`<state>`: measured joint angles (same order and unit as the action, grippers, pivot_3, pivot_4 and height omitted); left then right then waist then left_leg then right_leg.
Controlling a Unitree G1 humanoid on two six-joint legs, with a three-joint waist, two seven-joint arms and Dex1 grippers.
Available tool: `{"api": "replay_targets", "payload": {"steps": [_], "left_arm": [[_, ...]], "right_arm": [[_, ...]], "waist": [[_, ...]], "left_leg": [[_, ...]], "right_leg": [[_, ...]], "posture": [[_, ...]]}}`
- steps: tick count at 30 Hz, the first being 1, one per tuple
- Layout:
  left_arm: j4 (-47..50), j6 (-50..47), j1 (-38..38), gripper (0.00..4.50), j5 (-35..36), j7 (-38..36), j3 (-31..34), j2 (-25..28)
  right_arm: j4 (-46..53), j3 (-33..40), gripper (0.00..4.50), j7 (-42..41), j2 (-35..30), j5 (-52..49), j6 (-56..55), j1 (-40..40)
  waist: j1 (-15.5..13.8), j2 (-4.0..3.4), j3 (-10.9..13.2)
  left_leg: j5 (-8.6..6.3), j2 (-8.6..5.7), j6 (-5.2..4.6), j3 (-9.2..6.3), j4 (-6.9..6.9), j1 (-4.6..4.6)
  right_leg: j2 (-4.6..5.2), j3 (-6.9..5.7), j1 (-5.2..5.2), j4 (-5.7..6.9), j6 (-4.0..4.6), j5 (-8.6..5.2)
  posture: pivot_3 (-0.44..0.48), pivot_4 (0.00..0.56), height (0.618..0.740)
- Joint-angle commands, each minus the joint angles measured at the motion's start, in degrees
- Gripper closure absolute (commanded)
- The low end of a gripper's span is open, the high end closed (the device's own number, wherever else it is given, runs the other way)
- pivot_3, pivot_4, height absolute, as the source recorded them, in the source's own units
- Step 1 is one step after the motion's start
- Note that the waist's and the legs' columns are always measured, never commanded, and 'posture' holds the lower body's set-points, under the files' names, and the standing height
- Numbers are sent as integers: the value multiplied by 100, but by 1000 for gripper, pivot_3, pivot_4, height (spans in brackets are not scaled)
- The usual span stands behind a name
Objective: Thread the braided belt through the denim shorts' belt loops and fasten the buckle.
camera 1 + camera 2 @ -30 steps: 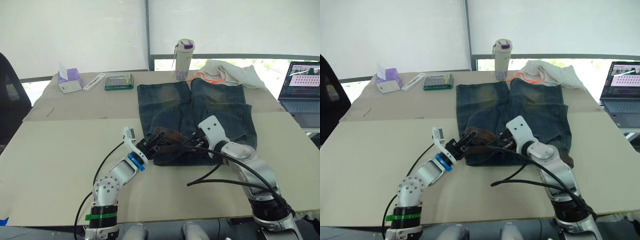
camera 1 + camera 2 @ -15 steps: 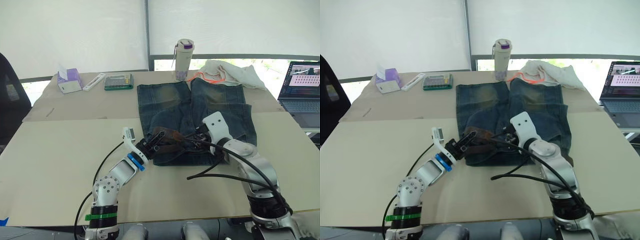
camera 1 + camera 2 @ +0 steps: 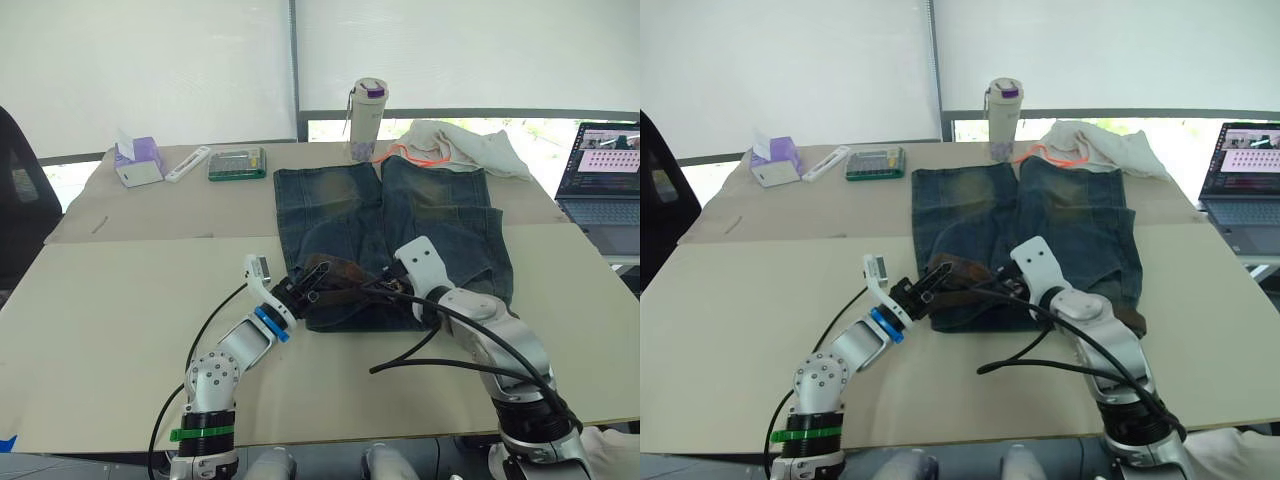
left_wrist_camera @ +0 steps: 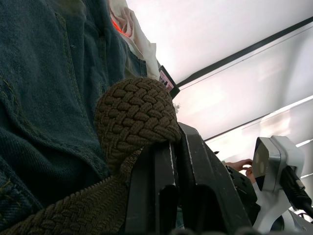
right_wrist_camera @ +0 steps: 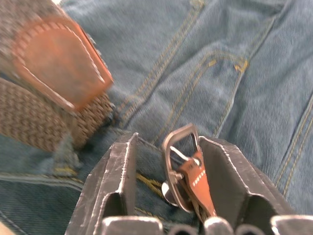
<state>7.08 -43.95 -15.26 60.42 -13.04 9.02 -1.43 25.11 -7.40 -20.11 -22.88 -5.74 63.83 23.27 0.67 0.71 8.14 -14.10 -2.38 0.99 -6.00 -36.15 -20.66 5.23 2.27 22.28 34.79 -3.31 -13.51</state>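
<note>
with the braided belt (image 4: 137, 117) pinched in the closed left fingers (image 4: 161, 181) and the buckle (image 5: 182, 169) loose between the part-open right fingers (image 5: 230, 171), the tip should be fed squarely into the frame over the denim shorts (image 3: 440, 215).

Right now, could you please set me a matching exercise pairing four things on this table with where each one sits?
Things:
1. buckle
2. bottle
3. tissue box
4. laptop

Places:
A. far left of the table
B. between the right pincer's fingers
C. beyond the shorts
D. far right edge

Pairs: 1-B, 2-C, 3-A, 4-D
</note>
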Motion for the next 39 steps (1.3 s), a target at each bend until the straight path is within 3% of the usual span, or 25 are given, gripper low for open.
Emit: {"api": "replay_targets", "payload": {"steps": [1, 3, 9, 18, 21, 27, 39], "left_arm": [[183, 80, -26, 4500, -5, -41, -7, -20], [189, 80, -18, 4500, -7, -38, -8, -24], [174, 85, -28, 4500, -12, -44, 2, -27], [135, 63, -27, 4500, -15, -108, -19, -6], [101, 52, -44, 4500, -30, -133, -44, -5], [94, 14, -61, 4500, -30, -168, -58, 32], [61, -49, -91, 4500, -13, -188, -85, 123]], "right_arm": [[100, 77, 3766, 50, -9, -4, -227, -15], [99, 63, 4442, 51, -29, 1, -235, -31], [104, 416, 4477, 260, 269, -111, -199, -9], [465, 3017, 4477, 1502, 2533, -829, 829, 243], [611, 4312, 4477, 2149, 3626, -1207, 1219, 695], [498, 5716, 4477, 3401, 4396, -2299, 1236, 1274], [179, 5331, 4477, 4797, 4614, -4634, 1182, 815]], "waist": [[2, 0, 0], [2, 0, 0], [7, 5, -3], [4, 2, -5], [-48, -3, -8], [-119, -5, -10], [23, -8, -12]], "left_leg": [[0, 0, 0, 0, 0, 0], [0, 0, 0, 0, 0, 0], [0, 2, 0, -1, 2, 3], [0, 3, 0, -1, 4, 4], [0, 2, 0, -3, 4, 4], [0, -8, 0, -7, 8, 6], [0, 3, -1, -1, 18, 14]], "right_leg": [[0, 0, 0, 0, 0, 0], [0, 0, 0, 0, 0, 0], [-2, -1, -1, 1, 0, -1], [-2, 5, 4, 10, 1, 0], [-2, 5, 6, 11, 2, 0], [5, 2, 0, 10, 2, -1], [-2, 5, -1, 13, 10, -8]], "posture": [[0, 150, 740], [0, 150, 740], [0, 150, 740], [0, 150, 740], [0, 150, 740], [0, 150, 740], [0, 150, 740]]}}
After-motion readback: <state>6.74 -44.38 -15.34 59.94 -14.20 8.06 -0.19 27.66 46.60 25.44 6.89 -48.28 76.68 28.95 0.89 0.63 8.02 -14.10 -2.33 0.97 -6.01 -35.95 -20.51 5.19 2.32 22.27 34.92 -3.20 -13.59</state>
